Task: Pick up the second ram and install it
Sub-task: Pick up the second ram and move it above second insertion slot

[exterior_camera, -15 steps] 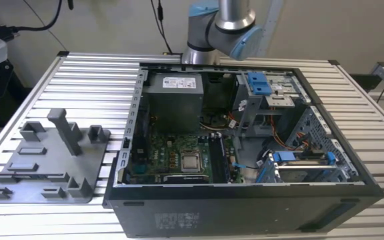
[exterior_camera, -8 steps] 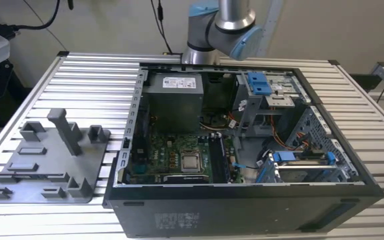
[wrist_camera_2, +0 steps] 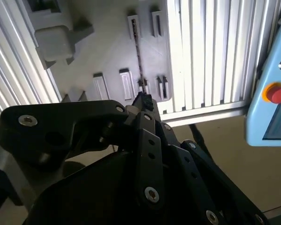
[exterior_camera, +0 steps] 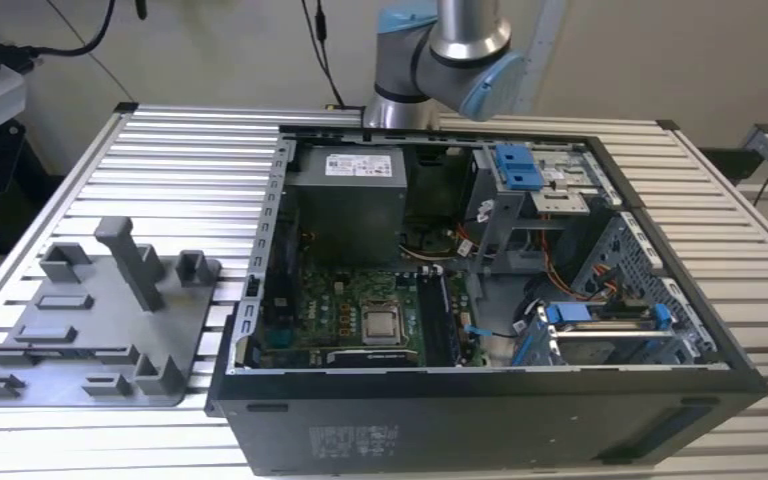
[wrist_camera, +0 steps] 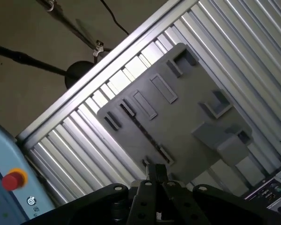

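The second ram is a thin dark stick standing on edge in a slot of the grey fixture plate. In the first wrist view the ram reads as a dark line across the same plate. My gripper hangs high above the plate, well clear of the stick, with its black fingertips together and nothing between them. In the exterior view the plate lies left of the open computer case, whose green motherboard faces up.
The slatted aluminium table carries everything. Tall grey blocks rise from the plate. The case walls, a grey power supply and blue-tabbed drive brackets crowd the motherboard. A light-blue pendant with a red button sits beyond the table edge.
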`<move>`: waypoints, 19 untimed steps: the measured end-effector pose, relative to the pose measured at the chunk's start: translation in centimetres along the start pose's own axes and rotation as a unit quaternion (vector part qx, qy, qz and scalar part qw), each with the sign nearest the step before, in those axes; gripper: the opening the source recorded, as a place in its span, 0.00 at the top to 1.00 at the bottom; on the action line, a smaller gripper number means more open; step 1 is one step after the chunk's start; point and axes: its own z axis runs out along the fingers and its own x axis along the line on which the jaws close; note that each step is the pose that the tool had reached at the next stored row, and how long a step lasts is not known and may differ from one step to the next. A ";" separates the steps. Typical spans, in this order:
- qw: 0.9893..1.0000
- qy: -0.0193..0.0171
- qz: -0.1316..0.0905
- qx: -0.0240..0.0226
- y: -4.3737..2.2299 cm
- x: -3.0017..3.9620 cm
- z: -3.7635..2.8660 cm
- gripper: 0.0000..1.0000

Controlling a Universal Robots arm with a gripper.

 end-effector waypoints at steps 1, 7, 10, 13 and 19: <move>1.000 0.000 -0.007 0.001 0.01 -0.01 0.00 0.89; 0.999 0.001 -0.051 0.003 0.09 -0.10 0.03 0.89; 0.997 0.000 -0.073 0.003 0.11 -0.13 0.05 0.89; 0.995 0.000 -0.096 0.004 0.12 -0.15 0.13 0.89; 0.989 -0.001 -0.148 0.005 0.14 -0.16 0.23 0.89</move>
